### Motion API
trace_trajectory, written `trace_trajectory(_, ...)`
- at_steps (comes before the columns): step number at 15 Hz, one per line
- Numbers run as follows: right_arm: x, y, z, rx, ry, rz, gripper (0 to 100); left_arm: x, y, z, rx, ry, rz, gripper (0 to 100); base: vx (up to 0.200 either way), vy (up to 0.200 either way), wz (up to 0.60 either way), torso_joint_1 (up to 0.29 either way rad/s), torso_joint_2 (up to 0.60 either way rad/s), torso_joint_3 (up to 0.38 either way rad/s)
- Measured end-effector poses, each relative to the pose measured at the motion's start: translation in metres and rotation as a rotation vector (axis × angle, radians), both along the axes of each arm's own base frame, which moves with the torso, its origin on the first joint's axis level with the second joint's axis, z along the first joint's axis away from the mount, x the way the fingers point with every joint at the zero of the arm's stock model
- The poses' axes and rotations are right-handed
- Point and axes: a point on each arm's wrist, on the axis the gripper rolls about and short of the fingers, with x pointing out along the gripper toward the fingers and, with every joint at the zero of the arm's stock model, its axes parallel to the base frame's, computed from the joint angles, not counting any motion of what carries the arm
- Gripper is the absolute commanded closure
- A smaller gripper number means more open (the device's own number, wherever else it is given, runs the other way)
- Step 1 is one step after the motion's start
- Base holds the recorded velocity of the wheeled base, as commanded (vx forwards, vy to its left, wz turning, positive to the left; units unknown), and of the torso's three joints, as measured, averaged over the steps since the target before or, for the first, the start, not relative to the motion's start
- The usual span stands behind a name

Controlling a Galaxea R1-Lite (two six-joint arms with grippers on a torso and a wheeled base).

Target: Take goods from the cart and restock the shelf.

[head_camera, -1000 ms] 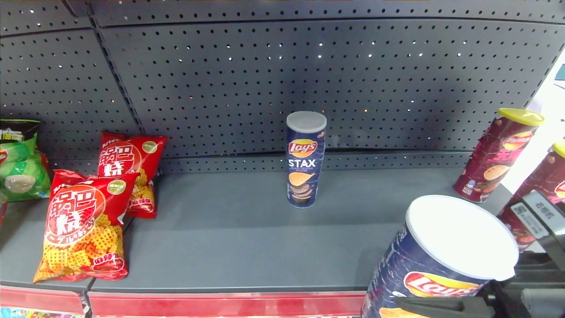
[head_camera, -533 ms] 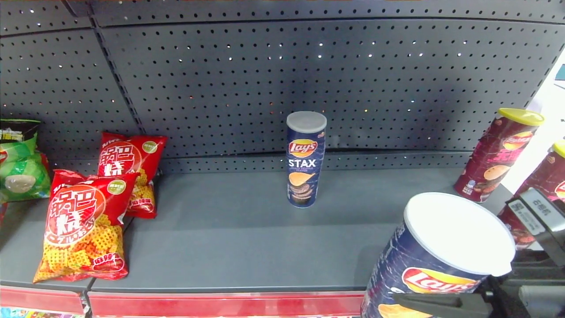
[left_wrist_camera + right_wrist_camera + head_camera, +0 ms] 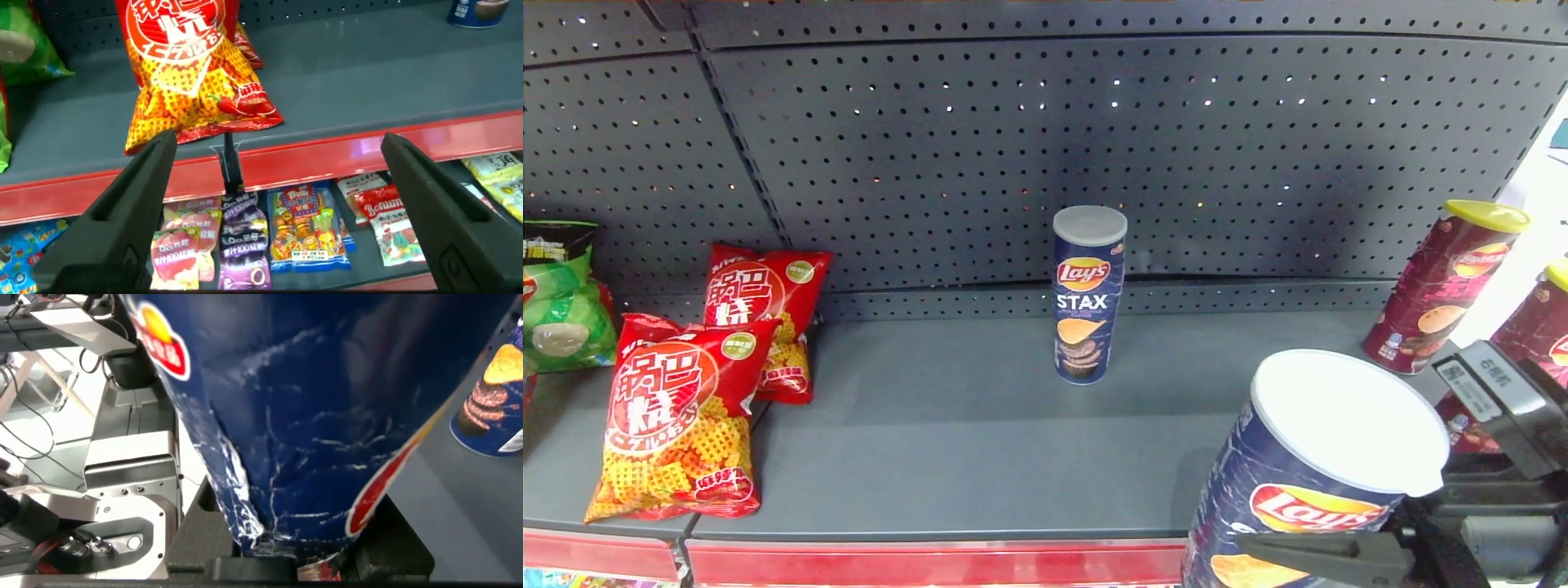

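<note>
Clenching my right gripper on the blue chip can, I hold it tilted, white lid up, at the front right of the grey shelf, over its red edge strip. Another blue can stands upright mid-shelf near the pegboard back, well apart from mine, with maroon cans at the right end and red snack bags lying at the left. My left gripper hangs before the shelf's front edge, fingers spread wide with nothing between them.
</note>
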Motion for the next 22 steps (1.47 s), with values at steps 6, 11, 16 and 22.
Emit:
trace_trajectory(6,0.002,0.002,0.001,0.003,0.009,-0.001,100,0.0,0.001,0.079,-0.076,-0.22,-0.076,0,0.0,0.0,0.0,0.0,0.0,0.0)
trace_trajectory(11,0.011,0.008,0.008,0.015,-0.003,0.0,100,0.065,-0.009,0.151,0.081,-0.176,-0.234,0,0.0,0.0,0.0,0.0,0.0,0.0)
trace_trajectory(16,0.014,0.011,0.012,0.021,-0.008,0.001,100,0.146,-0.036,0.158,0.103,-0.123,-0.437,0,0.0,0.0,0.0,0.0,0.0,0.0)
trace_trajectory(22,0.013,0.009,0.016,0.038,0.004,-0.009,100,0.224,-0.078,0.126,0.162,-0.008,-0.786,0,0.0,0.0,0.0,0.0,0.0,0.0)
